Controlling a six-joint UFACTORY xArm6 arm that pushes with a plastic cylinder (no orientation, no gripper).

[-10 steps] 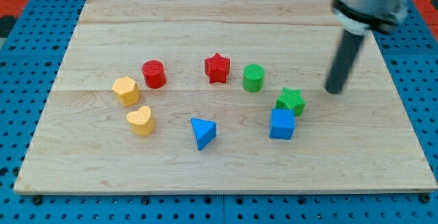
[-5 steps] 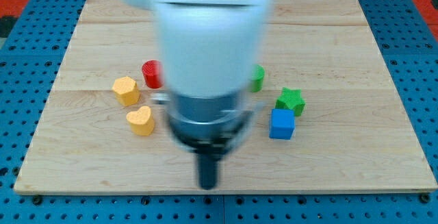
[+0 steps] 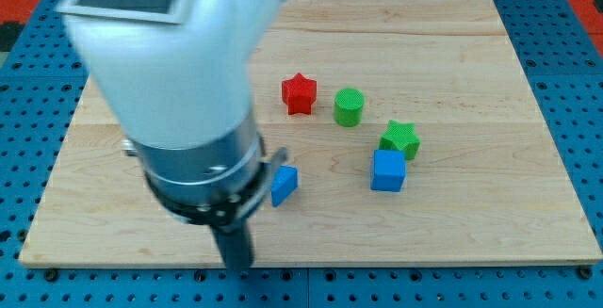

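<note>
My arm fills the view's left and middle, and its dark rod ends at my tip [image 3: 237, 264] by the board's bottom edge. The nearest block is the blue triangle [image 3: 284, 185], up and to the right of the tip, partly hidden by the arm and not touched. A red star [image 3: 299, 93] and a green cylinder [image 3: 349, 106] sit near the middle. Further right are a green star [image 3: 400, 138] and, just below it, a blue cube [image 3: 388, 170]. The red cylinder and the two yellow blocks are hidden behind the arm.
The wooden board [image 3: 471, 72] lies on a blue pegboard [image 3: 584, 110]. The board's bottom edge runs just below my tip.
The arm swept from the view's right across to the bottom left. The tip moved left along the bottom edge, and the arm now covers the red cylinder and both yellow blocks.
</note>
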